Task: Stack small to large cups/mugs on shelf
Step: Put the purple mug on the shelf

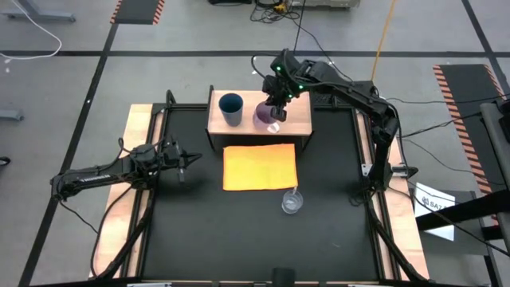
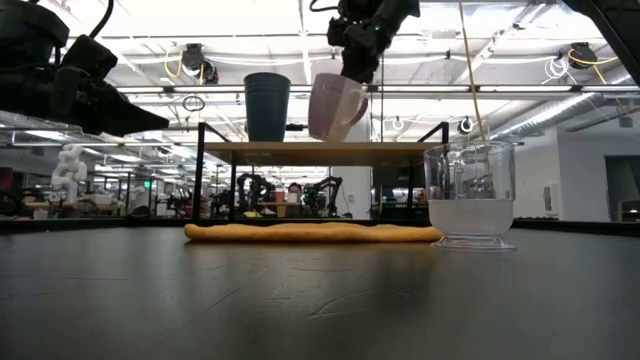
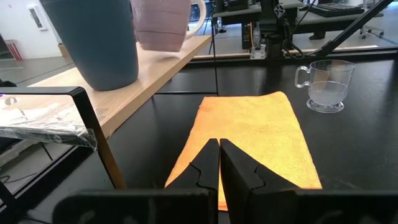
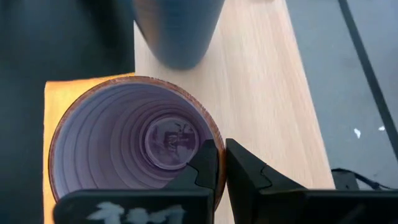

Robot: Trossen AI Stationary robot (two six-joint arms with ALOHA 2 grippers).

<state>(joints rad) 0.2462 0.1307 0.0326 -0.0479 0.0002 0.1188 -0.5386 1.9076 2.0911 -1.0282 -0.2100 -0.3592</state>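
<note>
The dark blue tumbler [image 1: 231, 108] stands upright on its base on the left half of the light wooden shelf [image 1: 247, 126]. My right gripper [image 1: 275, 112] is over the shelf's right half, shut on the lilac mug [image 2: 335, 105], beside the tumbler [image 4: 177, 28]. The clear cup [image 1: 292, 201] stands on the black table, near the orange cloth's near right corner. My left gripper [image 1: 187, 159] is shut and empty above the table's left side, pointing toward the cloth. My right gripper pinches the lilac mug's rim [image 4: 208, 127], with one finger [image 4: 205, 163] inside the mug and the other outside. The fingers come from above, pointing down. The mug hangs tilted, its base close over the shelf top [image 2: 400, 150]; whether it touches cannot be told.
The flat orange cloth [image 1: 259, 166] lies on the table in front of the shelf. The shelf stands on dark side supports [image 2: 203, 170] at the table's far edge. Cables and the arms' bases flank the black table top.
</note>
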